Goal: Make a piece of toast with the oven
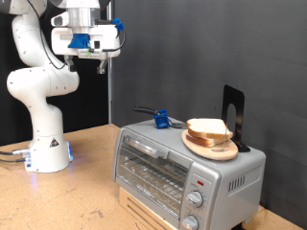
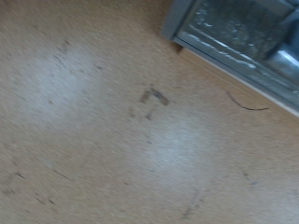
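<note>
Up high, the white-and-blue two-finger claw (image 1: 102, 63) hangs at the exterior view's top left, well above the wooden tabletop (image 1: 91, 144) and well apart from everything on it; its dark fingers point down with nothing between them, and they are spread wide apart. Carrying it is the white jointed robot arm (image 1: 38, 86), rising from a base with a small warning label near the exterior view's left edge. Over to the exterior view's right sits the boxy silver-grey countertop oven (image 1: 182, 172), glass door closed, wire rack showing behind the glass and round knobs stacked down its right panel. On the oven's roof rests a round wooden plate (image 1: 211, 146), and on that plate lie two stacked slices of bread (image 1: 207, 127) (pale cream face, tan crust edge), so the bread is outside the oven. Also on the roof, a small blue clip-like object (image 1: 161, 120) lies near the back, and a black upright stand (image 1: 233, 117) rises just behind the plate. From the wrist view we get mostly scuffed tan tabletop (image 2: 112, 131) with dark marks, and only a corner of the oven (image 2: 238, 37) showing its glass front; the fingers do not appear there.
</note>
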Controlling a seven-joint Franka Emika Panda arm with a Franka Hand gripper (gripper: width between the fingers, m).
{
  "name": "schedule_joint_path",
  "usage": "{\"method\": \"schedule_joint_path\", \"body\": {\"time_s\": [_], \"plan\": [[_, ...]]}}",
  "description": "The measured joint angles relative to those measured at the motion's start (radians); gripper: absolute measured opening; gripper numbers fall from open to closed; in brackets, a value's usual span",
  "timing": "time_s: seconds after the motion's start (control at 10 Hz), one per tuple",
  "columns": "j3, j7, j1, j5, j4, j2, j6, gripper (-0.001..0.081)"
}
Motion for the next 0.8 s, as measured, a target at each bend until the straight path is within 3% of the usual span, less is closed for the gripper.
{"method": "schedule_joint_path", "body": {"time_s": [0.2,0.5,0.7,0.8], "plan": [[-0.048,-0.226,0.065,0.077,0.005,0.037,0.061,0.0809],[-0.137,-0.583,0.167,0.127,0.055,0.179,0.18,0.0809],[-0.131,-0.543,0.159,0.126,0.048,0.169,0.174,0.0809],[-0.138,-0.608,0.166,0.127,0.046,0.167,0.165,0.0809]]}}
